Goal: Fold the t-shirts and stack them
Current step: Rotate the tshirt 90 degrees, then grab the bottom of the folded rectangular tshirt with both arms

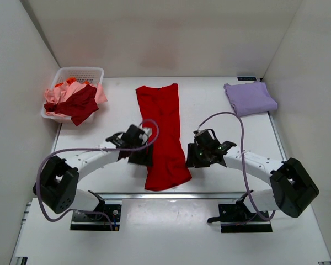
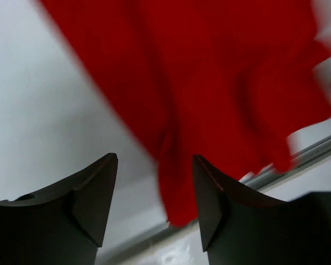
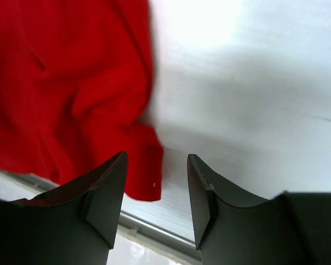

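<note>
Arm bases (image 1: 96,215) bolted at the near edge of a smooth white table (image 1: 116,110), just short of a metal rail (image 1: 209,194) across it. Beyond the rail, left gripper (image 2: 154,160) and right gripper (image 3: 157,157), each with dark wedge-shaped fingers parted and nothing held. Between them, bright red t-shirt (image 1: 163,132): soft, creased cloth folded into a long narrow strip, running from the rail toward the far wall, wider and rumpled at the near end. Left gripper at the strip's left edge, cloth showing past the gap between its fingers; right gripper just beside the strip's right edge, over bare table. Far right corner: pale lavender t-shirt (image 1: 249,98), folded to a neat square, well apart. Far left corner: white lattice plastic basket (image 1: 80,70), heaped with crumpled pink, orange and dark red t-shirts (image 1: 71,99) spilling over its rim.
</note>
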Controlling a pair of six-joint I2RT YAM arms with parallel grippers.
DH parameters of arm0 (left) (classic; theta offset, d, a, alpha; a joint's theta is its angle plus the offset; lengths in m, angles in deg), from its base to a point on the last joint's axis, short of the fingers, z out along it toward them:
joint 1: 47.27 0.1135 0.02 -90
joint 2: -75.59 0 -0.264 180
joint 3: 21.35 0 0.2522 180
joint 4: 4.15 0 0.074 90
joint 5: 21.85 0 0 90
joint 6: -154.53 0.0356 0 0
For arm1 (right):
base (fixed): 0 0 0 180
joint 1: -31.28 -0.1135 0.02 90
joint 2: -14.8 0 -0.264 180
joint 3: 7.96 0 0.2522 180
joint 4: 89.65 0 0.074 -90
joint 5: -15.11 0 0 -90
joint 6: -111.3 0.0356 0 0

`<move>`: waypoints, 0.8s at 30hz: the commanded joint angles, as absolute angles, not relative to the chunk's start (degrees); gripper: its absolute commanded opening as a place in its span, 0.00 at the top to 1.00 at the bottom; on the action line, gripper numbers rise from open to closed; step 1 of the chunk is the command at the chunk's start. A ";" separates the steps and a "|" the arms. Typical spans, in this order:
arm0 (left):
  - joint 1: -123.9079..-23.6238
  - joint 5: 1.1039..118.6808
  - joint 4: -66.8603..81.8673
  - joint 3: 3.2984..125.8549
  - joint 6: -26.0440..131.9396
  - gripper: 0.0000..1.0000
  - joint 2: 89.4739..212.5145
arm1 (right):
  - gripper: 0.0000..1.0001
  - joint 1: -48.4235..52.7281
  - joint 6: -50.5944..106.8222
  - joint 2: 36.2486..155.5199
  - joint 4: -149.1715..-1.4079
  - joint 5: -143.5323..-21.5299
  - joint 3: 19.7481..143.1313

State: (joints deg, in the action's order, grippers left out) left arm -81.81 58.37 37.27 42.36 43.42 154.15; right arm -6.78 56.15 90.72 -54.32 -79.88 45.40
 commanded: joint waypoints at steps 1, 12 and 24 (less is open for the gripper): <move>-84.18 60.95 39.58 35.93 36.69 0.31 148.90 | 0.55 -8.71 56.18 91.27 -53.92 -83.76 45.09; -87.87 59.19 36.59 27.13 25.86 0.29 145.81 | 0.50 -10.56 59.35 92.50 -55.49 -86.84 42.63; -92.61 54.44 28.42 20.18 16.72 0.60 146.08 | 1.00 -11.43 61.20 94.26 -57.86 -90.09 39.83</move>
State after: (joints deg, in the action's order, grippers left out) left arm -91.49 56.67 31.85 22.01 19.60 146.72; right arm -10.59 60.08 94.00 -56.66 -88.96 41.03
